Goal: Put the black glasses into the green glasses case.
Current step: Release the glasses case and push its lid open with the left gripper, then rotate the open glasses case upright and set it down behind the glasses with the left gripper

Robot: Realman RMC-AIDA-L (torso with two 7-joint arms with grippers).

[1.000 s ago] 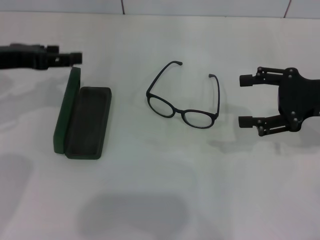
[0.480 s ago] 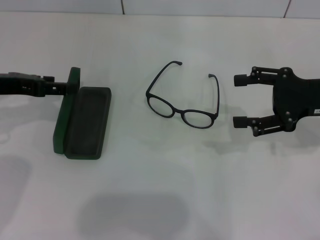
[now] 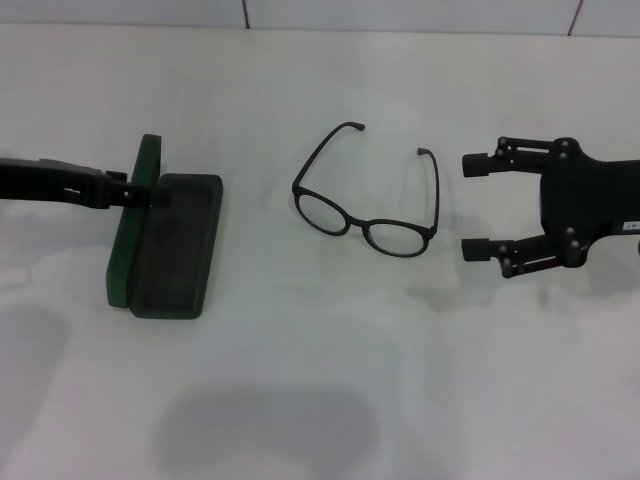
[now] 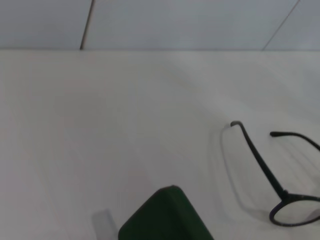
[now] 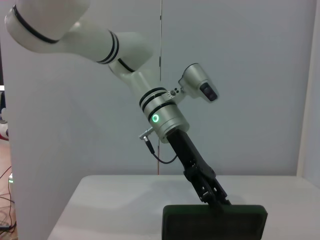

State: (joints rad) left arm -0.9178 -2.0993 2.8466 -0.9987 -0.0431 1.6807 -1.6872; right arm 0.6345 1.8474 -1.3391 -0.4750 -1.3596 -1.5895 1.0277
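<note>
Our right gripper [image 3: 478, 207] has its two black fingers spread wide with nothing between them, and they point at the glasses from just beside the nearer temple arm, close to the bench's right edge. Our left gripper [image 3: 135, 189] reaches in from the left edge, and its tip meets the upright lid of the case. We cannot tell how its jaws stand, since the head view shows them edge-on.

The thin black plastic-framed glasses [image 3: 366, 226] with clear rounded lenses lie open in the middle of the white bench [image 3: 320, 400], temple arms pointing toward the far edge, lenses toward us. The dark green rectangular hard glasses case [image 3: 165, 242] sits open toward the left side, well apart from the glasses, its lid standing on the left and its dark lined tray facing up.
</note>
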